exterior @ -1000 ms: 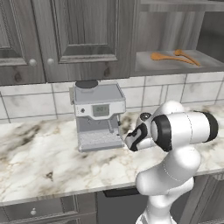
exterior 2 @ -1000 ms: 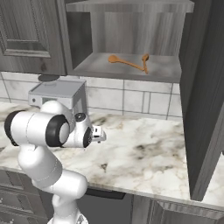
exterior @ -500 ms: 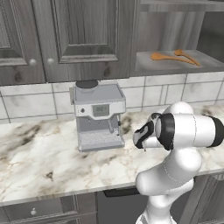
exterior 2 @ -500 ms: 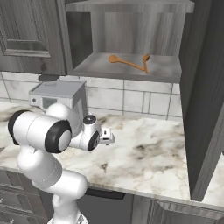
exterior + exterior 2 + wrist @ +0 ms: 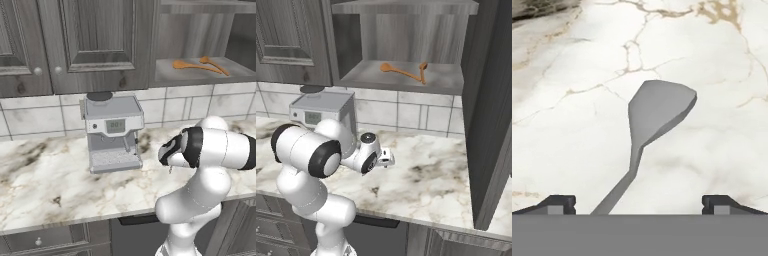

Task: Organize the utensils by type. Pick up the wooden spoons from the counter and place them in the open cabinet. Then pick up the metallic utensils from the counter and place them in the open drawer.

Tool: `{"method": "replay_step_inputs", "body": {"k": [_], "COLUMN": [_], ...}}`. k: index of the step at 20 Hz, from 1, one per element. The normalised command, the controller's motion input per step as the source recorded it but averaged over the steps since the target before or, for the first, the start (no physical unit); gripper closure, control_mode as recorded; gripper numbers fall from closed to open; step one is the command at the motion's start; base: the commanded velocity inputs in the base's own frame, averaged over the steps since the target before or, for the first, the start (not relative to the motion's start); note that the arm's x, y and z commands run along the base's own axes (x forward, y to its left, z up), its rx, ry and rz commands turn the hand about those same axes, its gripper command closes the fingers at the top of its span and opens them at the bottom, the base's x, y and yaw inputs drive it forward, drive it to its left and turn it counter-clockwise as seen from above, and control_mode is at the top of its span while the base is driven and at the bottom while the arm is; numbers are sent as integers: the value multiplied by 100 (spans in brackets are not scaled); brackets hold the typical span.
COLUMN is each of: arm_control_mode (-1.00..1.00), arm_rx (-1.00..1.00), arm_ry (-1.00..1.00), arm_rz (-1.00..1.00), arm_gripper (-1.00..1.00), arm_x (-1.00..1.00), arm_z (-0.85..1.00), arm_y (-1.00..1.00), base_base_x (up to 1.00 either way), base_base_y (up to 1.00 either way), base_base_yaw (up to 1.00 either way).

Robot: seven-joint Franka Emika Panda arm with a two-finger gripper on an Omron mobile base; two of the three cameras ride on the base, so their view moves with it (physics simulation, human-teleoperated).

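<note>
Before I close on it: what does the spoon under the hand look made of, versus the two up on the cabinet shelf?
The spoon on the counter under the open gripper looks metal: flat dull grey, matte rather than shiny, though the rendering leaves it open. The two spoons on the cabinet shelf look wooden: warm orange-brown, no gleam.

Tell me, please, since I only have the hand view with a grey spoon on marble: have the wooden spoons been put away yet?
Observer: Yes, both wooden spoons lie on the shelf of the open cabinet.
Operator: Thank you. Are they touching each other?
Observer: In the right base view their handle ends meet in a V.
Operator: What stands near the hand on the counter?
Observer: A grey coffee machine stands against the tiled wall, beside the hand.
</note>
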Motion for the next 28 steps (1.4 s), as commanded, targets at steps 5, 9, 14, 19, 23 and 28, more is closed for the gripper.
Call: {"method": "replay_step_inputs", "body": {"k": [5,9,14,19,23,28], "arm_control_mode": [-100,-100,-100,-100,-100,-100], "arm_rx": [0,1,2,12,8,12], "arm_ry": [3,0,-6,-7,0,3], "arm_rz": [0,-6,-11,-21,-22,-17], "arm_gripper": [100,100,100,100,100,100], "arm_x": [0,-21,-48,-47,-16,-7], "arm_z": [-52,-69,-68,-49,-57,-25], "arm_y": [0,0,0,-14,-4,0], "base_base_x": [0,0,0,0,0,0], "base_base_y": [0,0,0,0,0,0], "base_base_yaw": [0,0,0,0,0,0]}}
